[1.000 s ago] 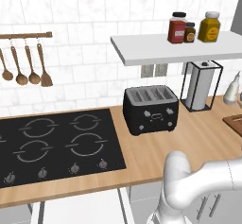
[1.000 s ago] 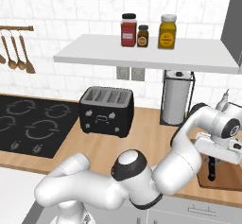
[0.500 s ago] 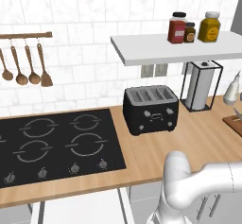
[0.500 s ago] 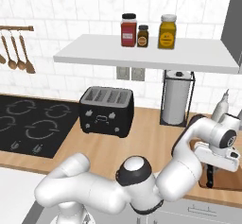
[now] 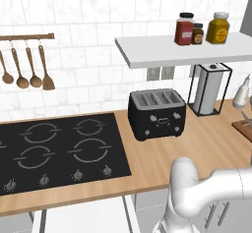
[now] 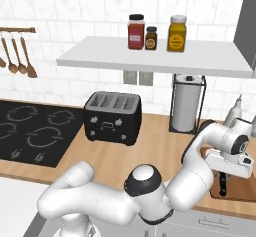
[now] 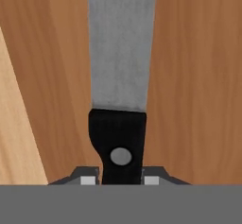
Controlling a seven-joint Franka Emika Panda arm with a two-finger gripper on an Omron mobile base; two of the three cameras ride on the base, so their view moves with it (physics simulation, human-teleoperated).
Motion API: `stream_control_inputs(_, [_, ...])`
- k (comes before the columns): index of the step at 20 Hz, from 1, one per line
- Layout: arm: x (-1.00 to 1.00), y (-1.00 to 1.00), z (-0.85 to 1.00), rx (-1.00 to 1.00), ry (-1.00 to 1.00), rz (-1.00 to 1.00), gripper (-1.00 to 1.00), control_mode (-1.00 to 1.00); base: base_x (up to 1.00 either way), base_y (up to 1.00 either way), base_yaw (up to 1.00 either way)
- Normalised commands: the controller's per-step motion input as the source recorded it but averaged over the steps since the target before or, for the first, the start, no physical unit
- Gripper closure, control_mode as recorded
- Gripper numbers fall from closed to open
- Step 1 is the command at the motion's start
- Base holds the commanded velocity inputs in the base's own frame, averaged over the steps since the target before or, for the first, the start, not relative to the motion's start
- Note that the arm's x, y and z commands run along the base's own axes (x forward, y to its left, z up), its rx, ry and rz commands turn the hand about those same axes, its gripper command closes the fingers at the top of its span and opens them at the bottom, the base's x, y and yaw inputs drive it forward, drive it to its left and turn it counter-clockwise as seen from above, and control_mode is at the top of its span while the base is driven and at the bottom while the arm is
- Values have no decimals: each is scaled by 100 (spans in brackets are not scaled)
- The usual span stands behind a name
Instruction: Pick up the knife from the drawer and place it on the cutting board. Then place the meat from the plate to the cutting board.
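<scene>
— How was the arm posed?
— It bent far right over the counter, hand pointing down, the gripper (image 6: 223, 185) clamped on the knife (image 7: 121, 100) by its black handle.

— And where was the knife?
— Over the cutting board (image 6: 239, 190), at the counter's right end; whether the slim, flat grey blade touched the reddish-brown wood, I couldn't tell.

— Anything changed?
— From a second before, the hand had dropped lower over the board. The glossy black toaster (image 5: 157, 113) stayed put.

knife (image 7: 120, 76) over cutting board (image 7: 189, 76), seemingly claw-held (image 7: 120, 179)
</scene>
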Motion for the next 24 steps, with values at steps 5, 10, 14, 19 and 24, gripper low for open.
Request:
stream_control_inputs(5, [3,0,0,0,0,4,-100,-100,0,0,0])
stream_control_inputs(10, [0,0,8,0,-4,0,-100,-100,0,0,0])
stream_control_inputs(14, [-19,17,60,0,-8,0,-100,-100,0,0,0])
stream_control_inputs(19, [-37,78,60,-4,-4,-2,-100,-100,0,0,0])
stream_control_inputs(24, [-38,94,15,-2,0,1,-100,-100,0,0,0])
